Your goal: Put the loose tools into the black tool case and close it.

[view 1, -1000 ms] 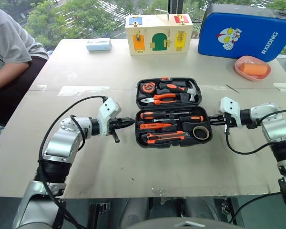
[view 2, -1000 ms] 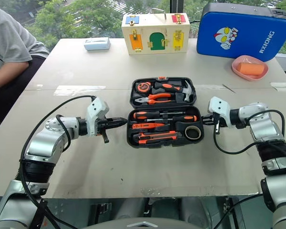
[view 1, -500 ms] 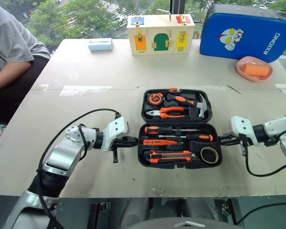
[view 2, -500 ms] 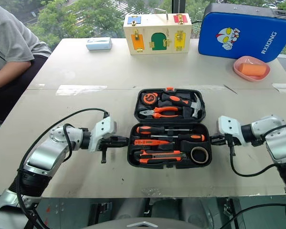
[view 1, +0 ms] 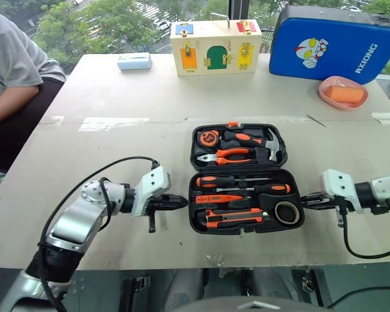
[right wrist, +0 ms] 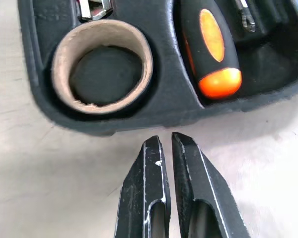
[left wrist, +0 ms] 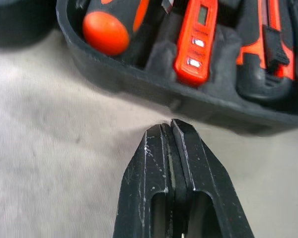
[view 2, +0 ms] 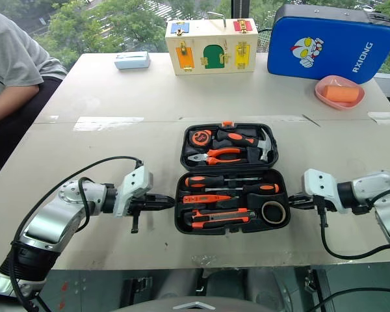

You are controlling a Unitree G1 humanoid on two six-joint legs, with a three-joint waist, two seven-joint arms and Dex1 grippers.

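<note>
Left eye view: a black tool case (view 1: pixel 246 182) lay open flat on a pale table (view 1: pixel 117 149), its long axis running left to right, with one half farther from the robot and one half nearer.
Case contents: every recess looked filled. The far half held pliers, a hammer and a tape measure. The near half held two black-and-orange screwdrivers (view 1: pixel 244 184), a slim orange tester screwdriver (view 1: pixel 219 198), an orange-and-black utility knife (view 1: pixel 231 218) and a tan tape roll (view 1: pixel 286 212).
Loose tools: none lay on the table around the case, so closing it appeared to be the step left.
Left gripper (view 1: pixel 181 203): fingers pressed together, holding nothing, just beside the near half's left end wall, not touching it.
Right gripper (view 1: pixel 307 199): fingers nearly together with a thin gap, holding nothing, just beside the right end wall, next to the tape roll.
Key relation: the case sat between the two grippers, which pointed inward along its long axis, about equally close. The hinge ran along the middle seam, so one half would have to swing over the other.
Edges and room: the near half sat close to the table's front edge. Open table stretched beyond the far half, well short of a wooden latch box (view 1: pixel 216 38) and a blue cartoon-printed case (view 1: pixel 335 43).
</note>
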